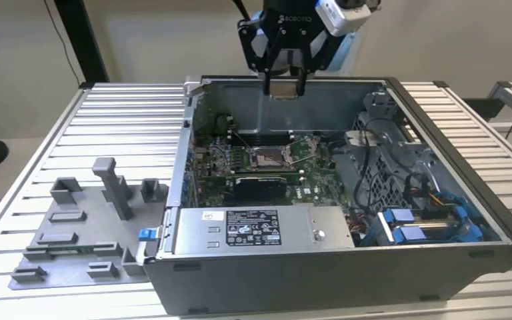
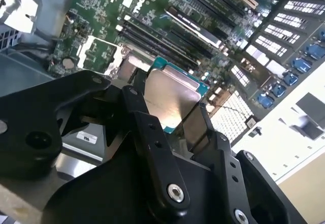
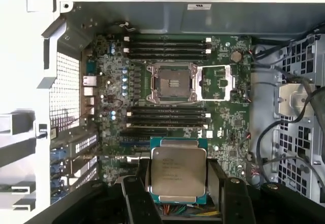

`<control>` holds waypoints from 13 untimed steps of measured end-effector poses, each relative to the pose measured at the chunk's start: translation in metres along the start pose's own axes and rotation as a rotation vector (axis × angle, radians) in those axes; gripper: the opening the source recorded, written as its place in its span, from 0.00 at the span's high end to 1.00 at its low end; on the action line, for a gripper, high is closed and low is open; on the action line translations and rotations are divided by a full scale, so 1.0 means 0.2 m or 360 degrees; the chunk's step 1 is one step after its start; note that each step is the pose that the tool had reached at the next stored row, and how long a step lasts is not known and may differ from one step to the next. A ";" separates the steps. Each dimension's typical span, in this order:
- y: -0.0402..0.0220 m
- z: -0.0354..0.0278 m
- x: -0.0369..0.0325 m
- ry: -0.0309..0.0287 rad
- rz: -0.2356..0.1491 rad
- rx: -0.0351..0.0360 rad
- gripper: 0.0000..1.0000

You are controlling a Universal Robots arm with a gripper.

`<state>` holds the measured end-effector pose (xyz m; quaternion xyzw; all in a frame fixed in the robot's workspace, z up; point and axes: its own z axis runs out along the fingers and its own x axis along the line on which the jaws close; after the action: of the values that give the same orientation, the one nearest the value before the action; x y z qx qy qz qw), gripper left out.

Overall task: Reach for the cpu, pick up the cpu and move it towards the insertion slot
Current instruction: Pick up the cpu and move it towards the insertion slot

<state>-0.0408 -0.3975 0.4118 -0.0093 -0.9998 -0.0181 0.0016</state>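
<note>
From my seat, the nearest thing is the gripper (image 3: pixel 177 183), its black fingers (image 3: pixel 137 198) closed on two opposite edges of the cpu (image 3: pixel 179 169), so the chip is off its tray and hanging in the air. In the second wrist view the same chip (image 2: pixel 170 94) sits flat between the pads, metal lid showing, with a thin green rim around it. In the exterior view the gripper (image 1: pixel 284 90) hovers high above the back part of the open computer case (image 1: pixel 469 200), with the chip (image 1: pixel 284 89) as a small pale tab at its tip.

Farther down lies the green circuit board (image 3: pixel 228 117), and on it the insertion slot (image 3: pixel 170 84), its metal frame swung open beside it; the chip is well above it and not yet over it.

My worry is the grip: only thin edges are pinched, so a jolt could tilt or drop the chip onto the board. A skewed approach could also bend the socket contacts or catch the open frame.
</note>
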 end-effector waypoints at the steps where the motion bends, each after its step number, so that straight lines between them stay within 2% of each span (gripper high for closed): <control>1: 0.012 0.002 0.002 0.00000 0.0000 0.0000 1.00; 8: 0.090 0.014 0.015 0.00001 0.0000 0.0000 1.00; 13: 0.116 0.021 0.023 0.00000 0.0000 0.0000 1.00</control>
<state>-0.0448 -0.3740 0.4084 -0.0093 -0.9998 -0.0181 0.0016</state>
